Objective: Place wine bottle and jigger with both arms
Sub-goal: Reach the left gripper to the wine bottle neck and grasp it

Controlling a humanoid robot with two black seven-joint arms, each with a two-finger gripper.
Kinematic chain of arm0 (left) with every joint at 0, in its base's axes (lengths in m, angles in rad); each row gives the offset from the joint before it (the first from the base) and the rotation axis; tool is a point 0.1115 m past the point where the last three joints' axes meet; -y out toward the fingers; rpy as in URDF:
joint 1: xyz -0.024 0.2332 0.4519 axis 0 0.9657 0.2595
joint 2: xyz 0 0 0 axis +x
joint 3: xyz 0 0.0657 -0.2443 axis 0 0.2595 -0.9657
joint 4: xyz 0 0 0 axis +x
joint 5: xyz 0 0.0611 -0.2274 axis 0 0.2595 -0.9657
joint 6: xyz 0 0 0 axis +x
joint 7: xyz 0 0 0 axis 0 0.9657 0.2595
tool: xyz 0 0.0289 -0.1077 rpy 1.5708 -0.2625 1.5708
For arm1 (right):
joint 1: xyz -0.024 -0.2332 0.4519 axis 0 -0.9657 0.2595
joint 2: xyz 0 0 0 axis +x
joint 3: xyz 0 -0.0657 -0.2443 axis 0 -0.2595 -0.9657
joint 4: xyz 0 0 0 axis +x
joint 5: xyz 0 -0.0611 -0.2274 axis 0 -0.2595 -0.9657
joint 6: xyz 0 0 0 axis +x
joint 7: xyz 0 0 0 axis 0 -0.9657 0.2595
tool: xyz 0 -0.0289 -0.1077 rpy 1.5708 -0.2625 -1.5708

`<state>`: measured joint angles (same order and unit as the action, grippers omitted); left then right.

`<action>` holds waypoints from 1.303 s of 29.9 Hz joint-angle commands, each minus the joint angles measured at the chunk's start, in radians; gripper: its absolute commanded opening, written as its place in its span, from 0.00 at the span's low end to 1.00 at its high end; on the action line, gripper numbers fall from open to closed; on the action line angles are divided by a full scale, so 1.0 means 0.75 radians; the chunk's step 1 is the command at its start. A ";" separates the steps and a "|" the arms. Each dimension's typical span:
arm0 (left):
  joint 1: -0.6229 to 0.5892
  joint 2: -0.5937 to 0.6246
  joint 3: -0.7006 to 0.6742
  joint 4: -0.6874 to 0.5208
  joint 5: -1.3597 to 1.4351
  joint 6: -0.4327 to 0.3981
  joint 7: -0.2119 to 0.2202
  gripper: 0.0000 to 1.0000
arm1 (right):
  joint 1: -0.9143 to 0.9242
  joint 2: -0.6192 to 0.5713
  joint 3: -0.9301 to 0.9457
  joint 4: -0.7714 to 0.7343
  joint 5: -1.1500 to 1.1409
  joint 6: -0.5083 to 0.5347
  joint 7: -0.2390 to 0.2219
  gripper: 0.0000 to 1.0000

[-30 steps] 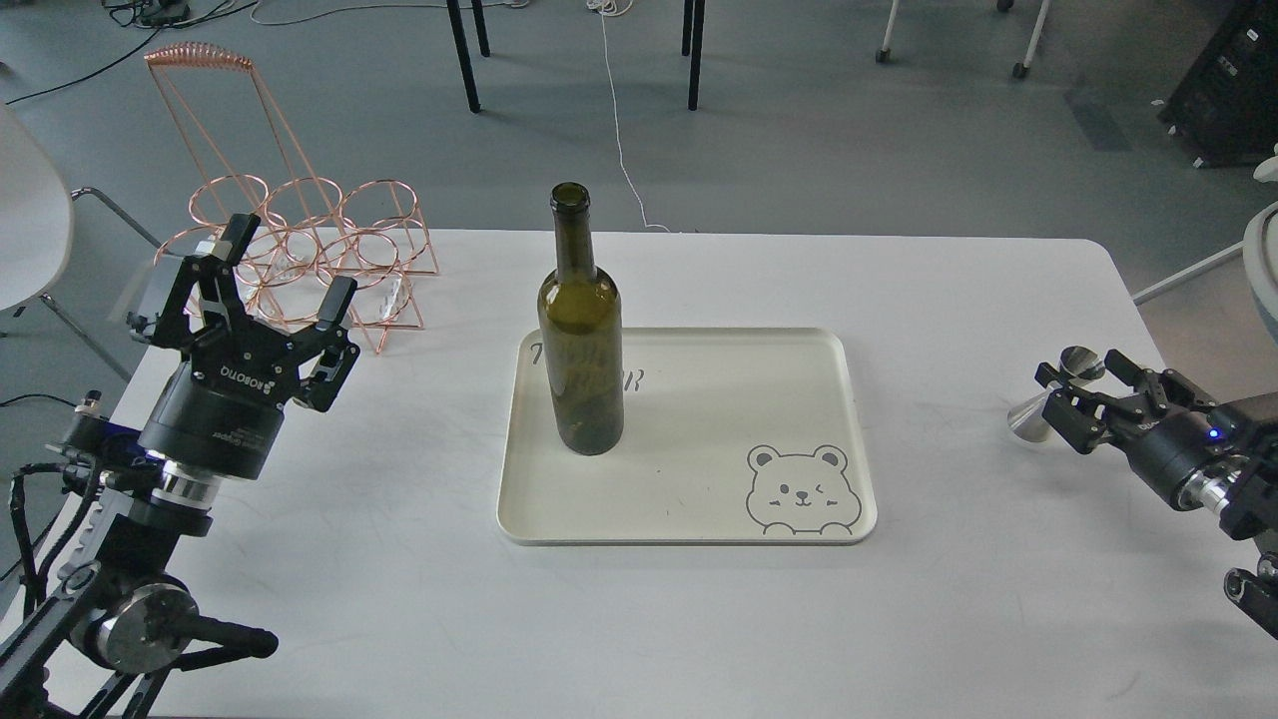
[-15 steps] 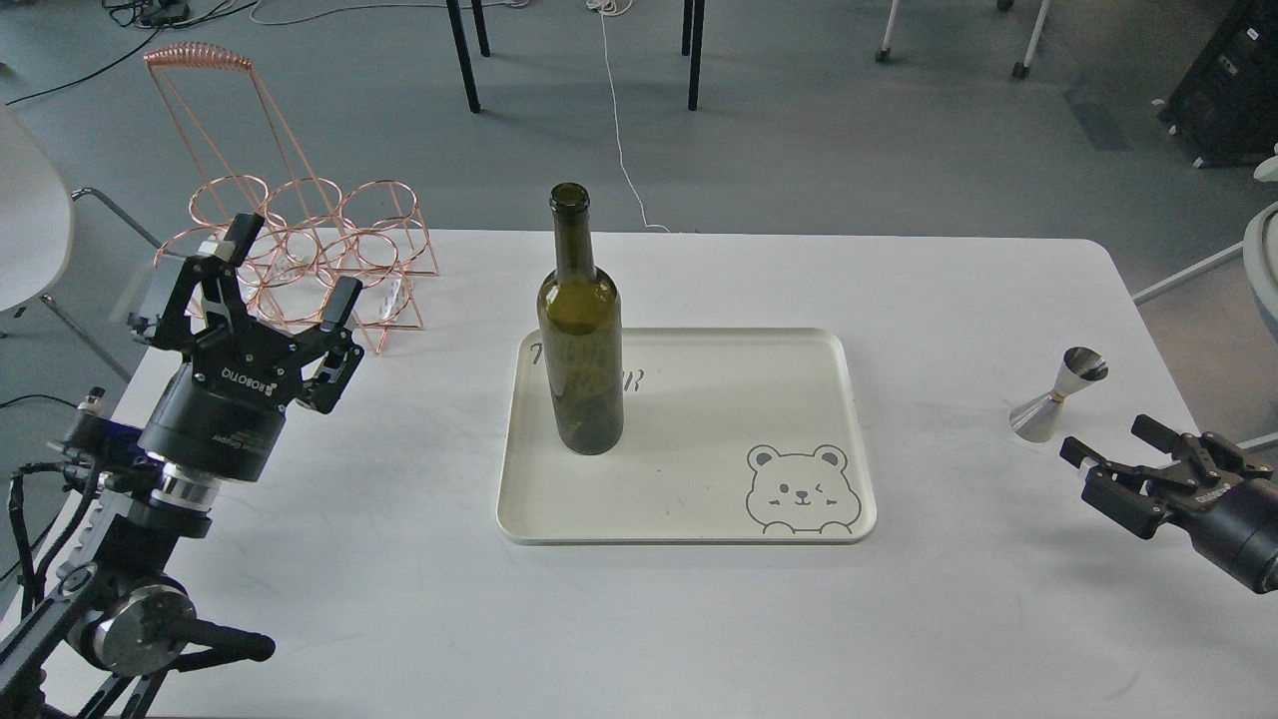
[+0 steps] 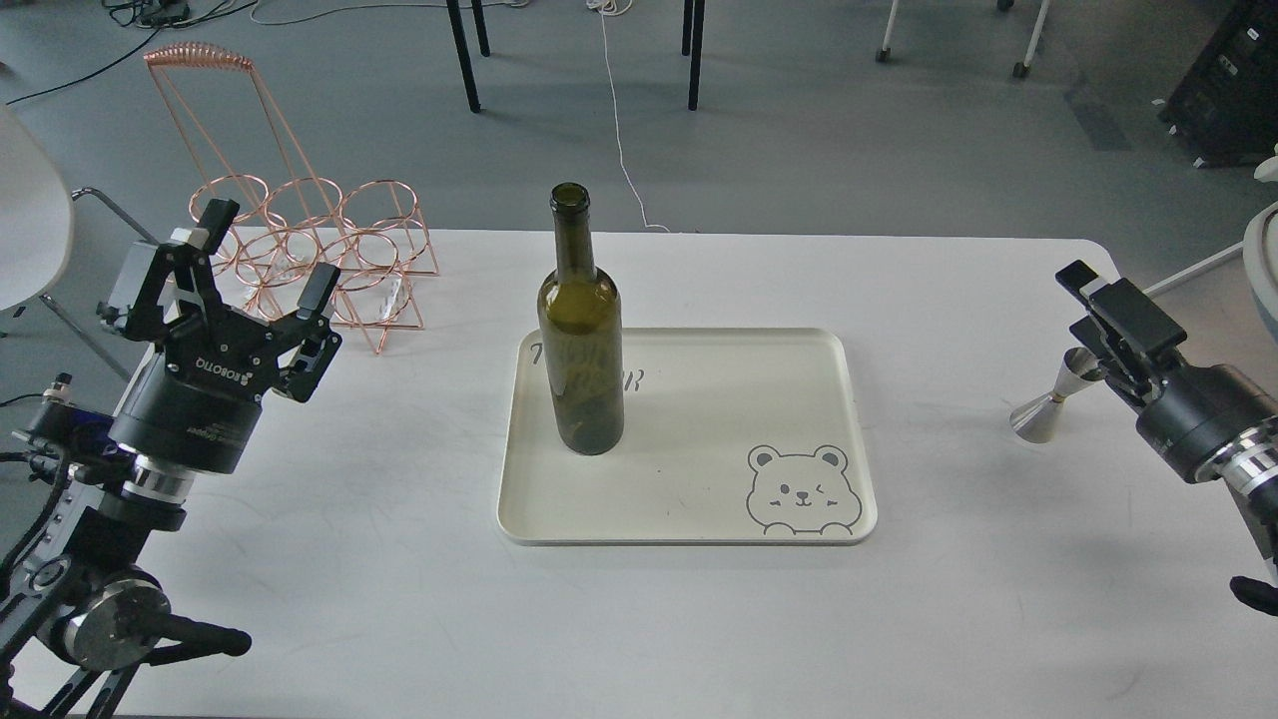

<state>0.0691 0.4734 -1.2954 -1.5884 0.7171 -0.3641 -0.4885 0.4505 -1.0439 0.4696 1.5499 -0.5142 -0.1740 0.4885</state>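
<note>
Meanwhile, swung right tool (image 3: 1098,300) up beside jigger (image 3: 1056,394) standing on bench (image 3: 399,559) outside tray (image 3: 861,519); grip state unreadable. Kept left tool (image 3: 262,250) almost still, spread, empty. Wine bottle (image 3: 581,340) upright on tray. Jigger unplaced.

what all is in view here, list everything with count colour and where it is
wine bottle: 1, dark olive green, upright on the tray's left part
tray: 1, cream with a bear drawing, centre of the table
jigger: 1, silver, standing on the table right of the tray, partly behind the right gripper
wire rack: 1, copper, far left of the table
table: 1, white, fills the lower view
chair or table legs: several, black or white, on the grey floor beyond
left gripper: 1, black, fingers spread, raised near the rack, empty
right gripper: 1, black, near the jigger, seen edge-on, finger gap unclear
</note>
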 commanded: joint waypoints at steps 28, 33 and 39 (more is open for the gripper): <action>-0.863 0.289 0.494 -0.026 1.603 0.021 0.000 0.98 | 0.054 0.347 -0.031 -0.322 0.430 0.279 0.000 0.99; -0.957 0.246 0.596 0.070 1.603 0.027 0.000 0.98 | 0.052 0.347 -0.031 -0.322 0.418 0.279 0.000 0.99; -1.021 0.169 0.637 0.156 1.623 0.031 0.000 0.98 | 0.052 0.347 -0.031 -0.322 0.414 0.271 0.000 0.99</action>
<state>-0.6739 0.6279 -0.8391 -1.5074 1.9231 -0.3423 -0.4886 0.4895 -0.7840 0.4463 1.3085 -0.2036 0.0322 0.4887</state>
